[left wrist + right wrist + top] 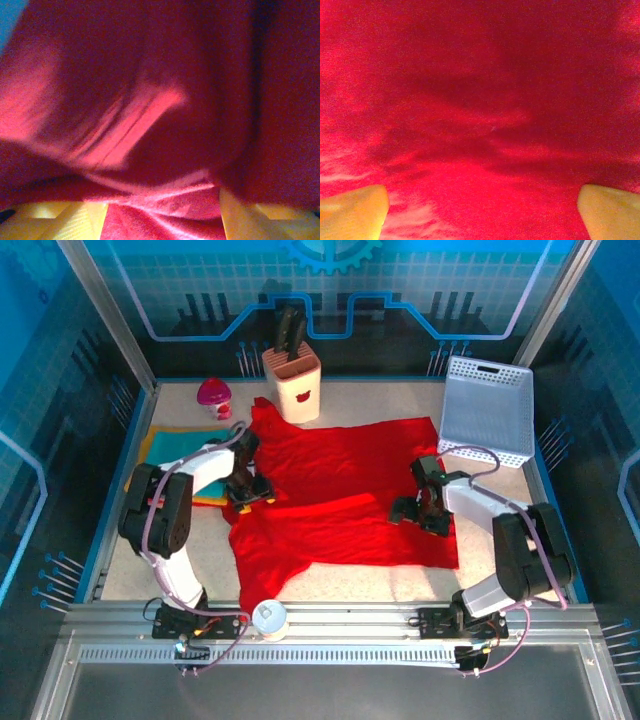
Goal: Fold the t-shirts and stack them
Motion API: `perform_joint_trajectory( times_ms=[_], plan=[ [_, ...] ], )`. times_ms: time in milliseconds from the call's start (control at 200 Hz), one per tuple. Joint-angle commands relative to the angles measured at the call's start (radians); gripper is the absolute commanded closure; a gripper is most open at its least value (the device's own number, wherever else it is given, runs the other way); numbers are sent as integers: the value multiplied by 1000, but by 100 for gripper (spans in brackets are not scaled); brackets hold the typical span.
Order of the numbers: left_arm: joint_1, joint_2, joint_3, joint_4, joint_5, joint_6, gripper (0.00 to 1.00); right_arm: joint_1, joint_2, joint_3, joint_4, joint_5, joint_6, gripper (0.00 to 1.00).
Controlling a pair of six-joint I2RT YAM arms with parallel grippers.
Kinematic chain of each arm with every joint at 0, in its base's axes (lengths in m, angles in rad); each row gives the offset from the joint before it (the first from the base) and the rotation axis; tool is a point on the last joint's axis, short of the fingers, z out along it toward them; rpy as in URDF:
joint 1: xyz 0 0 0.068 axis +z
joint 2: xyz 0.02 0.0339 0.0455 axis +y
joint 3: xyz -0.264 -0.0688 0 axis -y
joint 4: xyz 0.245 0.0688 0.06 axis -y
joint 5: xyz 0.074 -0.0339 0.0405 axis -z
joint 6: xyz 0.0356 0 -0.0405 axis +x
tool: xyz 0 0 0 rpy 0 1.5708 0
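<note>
- Top external view: the red t-shirt (340, 530) lies spread open at the centre of the bench (350, 585). Its body runs from 9 to 3 o'clock, one sleeve reaches toward 11 o'clock, and a corner trails toward 7 o'clock.
- A bright raised crease crosses the shirt's middle, between the two claws.
- The left claw (252, 495) sits at the shirt's 9 o'clock edge, low on the cloth.
- Left wrist view: its yellow fingers (47, 220) stand partly apart with a bunched fold of red cloth filling the gap. More red cloth hangs close in front of the lens. I cannot tell whether the fingers actually pinch the fold.
- The right claw (415, 508) rests over the shirt's 3 o'clock part, just inside the hem.
- Right wrist view: its fingers (352, 212) are spread wide at the lower corners, with flat, lightly rippled red cloth beneath them and nothing held.
- The folded t-shirts (175, 453), teal on top with yellow and orange edges showing, lie at 9 o'clock of the red one, just beyond the left claw.
- A knife block (293, 385) stands at 11 o'clock, touching or just beside the raised sleeve.
- A pink lidded cup (213, 398) stands at 10 o'clock, apart from the cloth.
- A white basket (487, 410) leans at 2 o'clock, near the shirt's far corner.
- A small white round container (268, 618) sits at 7 o'clock on the near rail.
</note>
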Motion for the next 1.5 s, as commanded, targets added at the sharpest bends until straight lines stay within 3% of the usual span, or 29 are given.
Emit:
perform_joint_trajectory(
  times_ms=[0, 205, 395, 610, 770, 896, 1206, 1496],
  plan=[
    [6, 91, 77, 6, 0, 59, 39, -18, 88, 69, 35, -12, -22, 2],
    [8, 156, 219, -35, -34, 79, 39, -40, 195, 230, 25, 12, -57, 3],
    [3, -5, 225, -105, -38, 80, 36, -36, 140, 249, 25, 2, -85, 0],
    [-50, -372, -47, -198, -41, 12, 34, -44, -56, 149, -27, 4, -75, 0],
    [-111, -649, -293, -269, -47, -122, 34, -81, -209, 37, -94, -14, -32, 0],
    [-207, -791, -391, -344, -64, -257, 35, -139, -292, -30, -141, -53, 2, 1],
    [-440, -923, -533, -401, -145, -590, 41, -201, -381, -123, -173, -34, 34, 9],
    [-511, -884, -647, -245, -154, -644, 47, -268, -442, -206, -189, -30, 73, 19]
  ],
)
